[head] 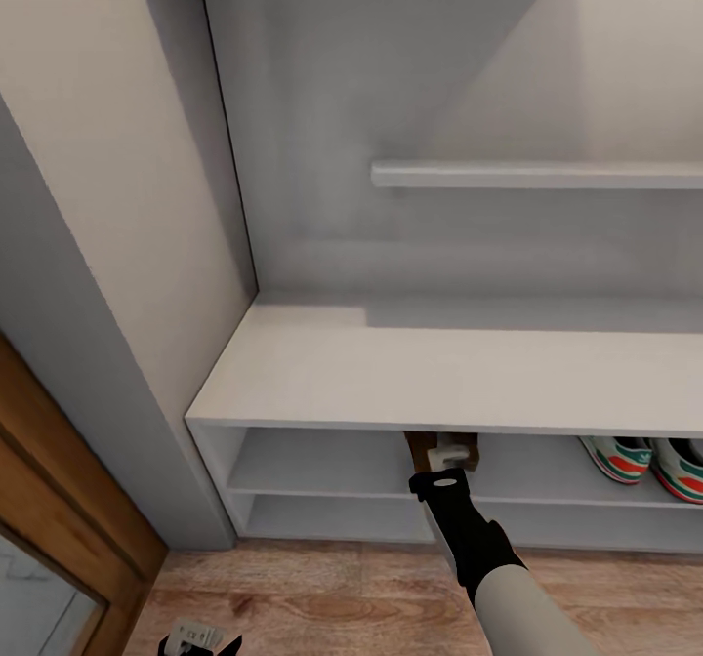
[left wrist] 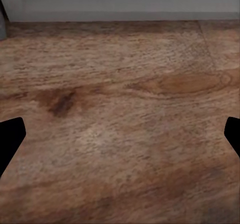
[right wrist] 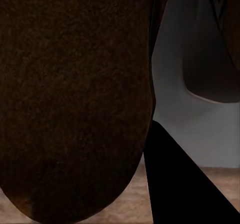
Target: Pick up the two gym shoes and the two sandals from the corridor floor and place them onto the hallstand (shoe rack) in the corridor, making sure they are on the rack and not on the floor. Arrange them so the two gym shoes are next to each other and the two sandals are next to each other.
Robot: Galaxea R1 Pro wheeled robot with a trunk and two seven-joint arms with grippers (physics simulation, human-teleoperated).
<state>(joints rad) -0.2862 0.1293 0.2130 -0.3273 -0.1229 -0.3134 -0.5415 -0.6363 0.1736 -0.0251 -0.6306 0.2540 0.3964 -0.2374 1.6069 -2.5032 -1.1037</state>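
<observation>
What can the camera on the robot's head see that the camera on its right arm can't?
The head view alone takes in much of the grey hallstand with its wall shelf, the two gym shoes side by side on its upper tier, the right arm reaching under the bench top, and the left pincer low over the floor.

The right wrist view alone gives a close look at a dark brown sandal, its strap surface and rounded end.

Both show that sandal at the right pincer, the grey hallstand, and the wood-plank floor.
</observation>
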